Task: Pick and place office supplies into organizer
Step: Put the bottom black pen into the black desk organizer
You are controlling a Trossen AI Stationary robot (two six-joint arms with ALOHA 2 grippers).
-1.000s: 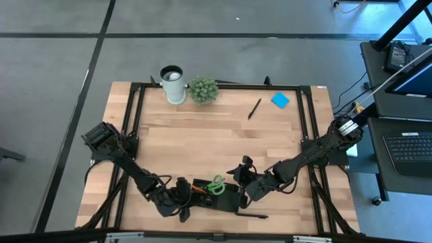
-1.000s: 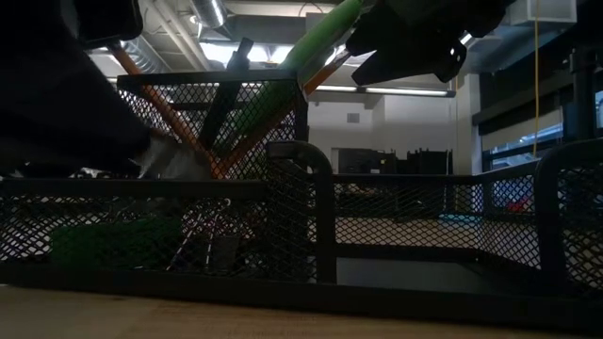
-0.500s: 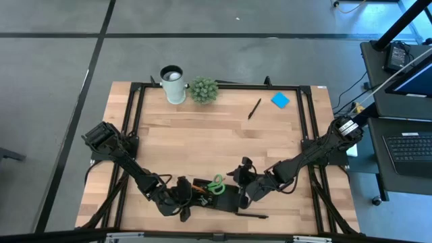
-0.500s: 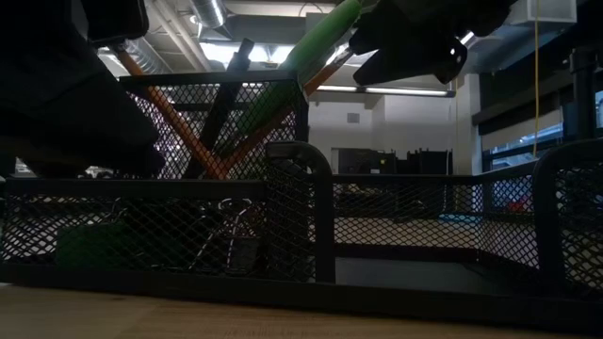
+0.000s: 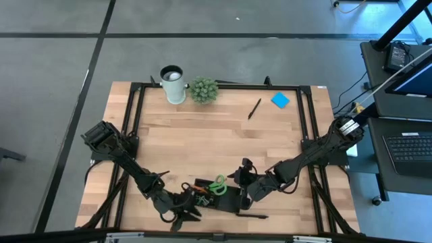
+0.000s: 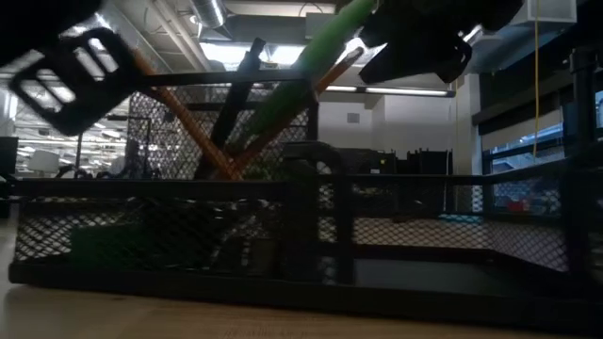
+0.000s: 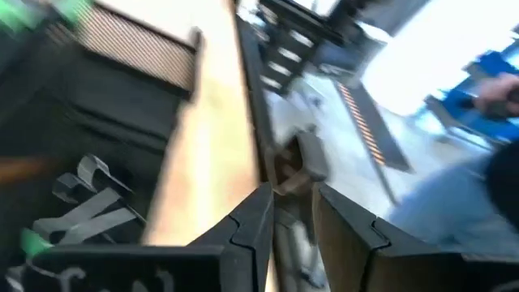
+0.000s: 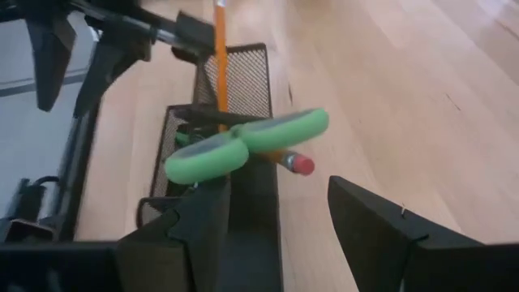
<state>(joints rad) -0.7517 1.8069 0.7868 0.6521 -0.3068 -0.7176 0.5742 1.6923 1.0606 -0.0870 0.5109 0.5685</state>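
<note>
I see a matt black wire-mesh organizer [image 6: 188,235], a pale wooden bench [image 5: 202,128], and smooth green plastic scissors handles [image 8: 243,142].

Organizer [image 5: 219,198] is sitting at the table's [image 5: 202,135] near edge, between the two arms. Scissors [image 5: 216,183] and pencils [image 5: 201,185] are standing in its left compartment. Cup [image 5: 173,84] and plant [image 5: 203,90] are standing side by side at the far edge; pen [image 5: 254,109] and sticky-note pad [image 5: 280,100] are lying far right.
</note>
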